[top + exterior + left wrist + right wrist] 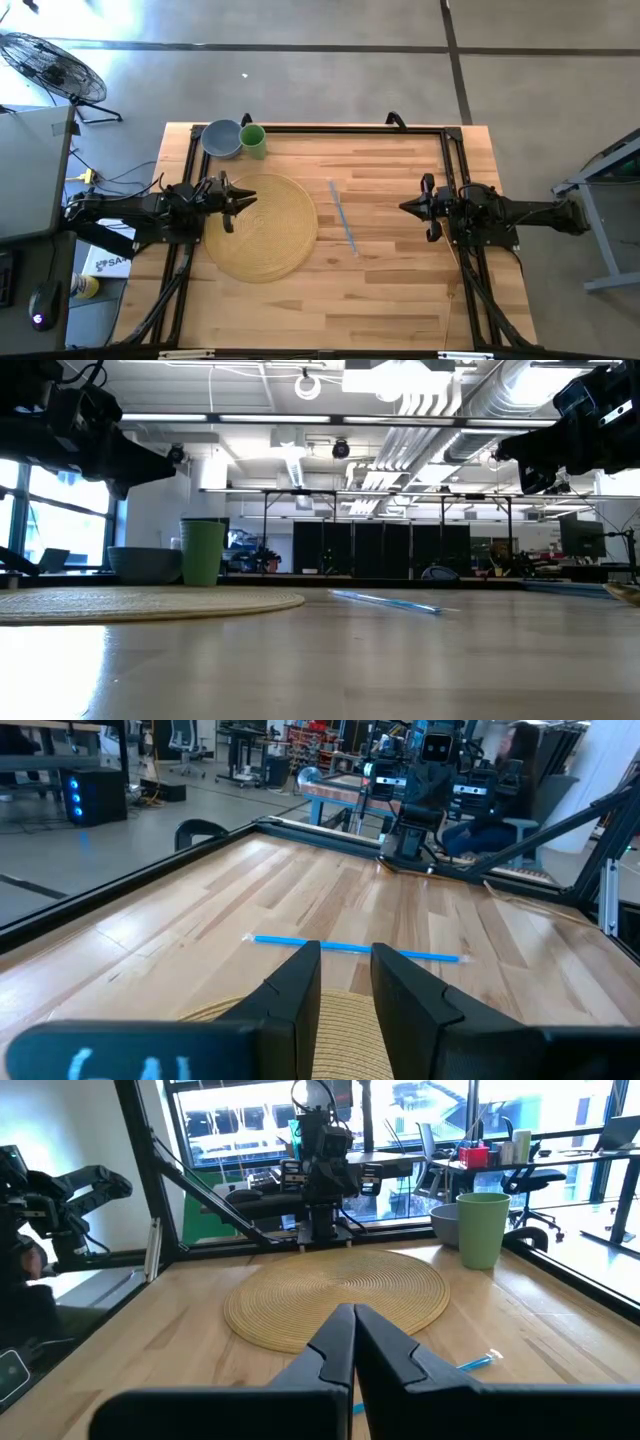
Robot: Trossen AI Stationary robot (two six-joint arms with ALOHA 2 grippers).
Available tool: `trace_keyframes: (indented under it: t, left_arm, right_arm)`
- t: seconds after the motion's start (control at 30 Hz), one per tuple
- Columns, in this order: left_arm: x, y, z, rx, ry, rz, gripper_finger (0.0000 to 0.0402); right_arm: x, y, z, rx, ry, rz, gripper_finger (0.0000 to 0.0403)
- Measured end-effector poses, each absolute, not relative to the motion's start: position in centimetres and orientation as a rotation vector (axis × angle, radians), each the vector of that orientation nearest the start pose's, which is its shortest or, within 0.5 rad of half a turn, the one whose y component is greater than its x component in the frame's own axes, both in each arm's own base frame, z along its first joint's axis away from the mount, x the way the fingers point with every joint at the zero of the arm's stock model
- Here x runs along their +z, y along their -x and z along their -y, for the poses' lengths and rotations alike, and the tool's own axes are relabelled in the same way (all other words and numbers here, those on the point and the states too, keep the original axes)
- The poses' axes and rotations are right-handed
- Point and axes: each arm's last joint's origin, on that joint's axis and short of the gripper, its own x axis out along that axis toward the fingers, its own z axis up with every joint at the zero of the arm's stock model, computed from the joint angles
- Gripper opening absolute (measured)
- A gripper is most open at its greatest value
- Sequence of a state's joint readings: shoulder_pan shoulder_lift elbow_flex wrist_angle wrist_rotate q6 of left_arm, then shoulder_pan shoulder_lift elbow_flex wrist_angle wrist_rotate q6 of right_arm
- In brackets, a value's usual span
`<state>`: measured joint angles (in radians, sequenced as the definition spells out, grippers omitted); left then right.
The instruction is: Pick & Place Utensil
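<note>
Wooden table [400, 290], thin pale-blue straw-like utensil [343, 217] flat; left end effector [246, 200] slightly parted, empty

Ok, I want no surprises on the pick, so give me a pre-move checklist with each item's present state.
1. Blue utensil lies flat on bare table, beside the woven mat: ok.
2. Nothing on or against the utensil: ok.
3. Right gripper open for a grasp: not ok, shut.
4. Left gripper over the mat, holding nothing: ok.
5. Mat bare for placing: ok.
6. Green cup and grey bowl stand at the far edge, off the path: ok.
</note>
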<state>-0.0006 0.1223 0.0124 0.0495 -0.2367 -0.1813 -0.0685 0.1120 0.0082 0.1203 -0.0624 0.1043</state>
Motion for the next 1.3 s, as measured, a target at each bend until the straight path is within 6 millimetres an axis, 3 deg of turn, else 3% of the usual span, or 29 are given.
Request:
trace_keyframes:
  t: [0.53,0.73,1.0,1.3]
  left_arm:
    - [16.5,-10.4,-0.5,0.176,0.209,-0.020,0.0090]
    - [17.8,-10.4,-0.6,0.219,0.206,0.046,0.0090]
    - [22.6,-10.8,-0.9,0.299,0.155,0.036,0.0090]
    - [28.8,-9.6,-1.7,0.666,0.112,-0.225,0.0090]
  right_arm:
    - [16.9,-10.4,0.5,-0.005,-0.103,0.016,0.0000]
    - [16.9,-10.4,0.5,-0.005,-0.103,0.017,0.0000]
    - [16.9,-10.4,0.5,-0.005,-0.103,0.016,0.0000]
    - [16.9,-10.4,0.5,-0.005,-0.103,0.014,0.0000]
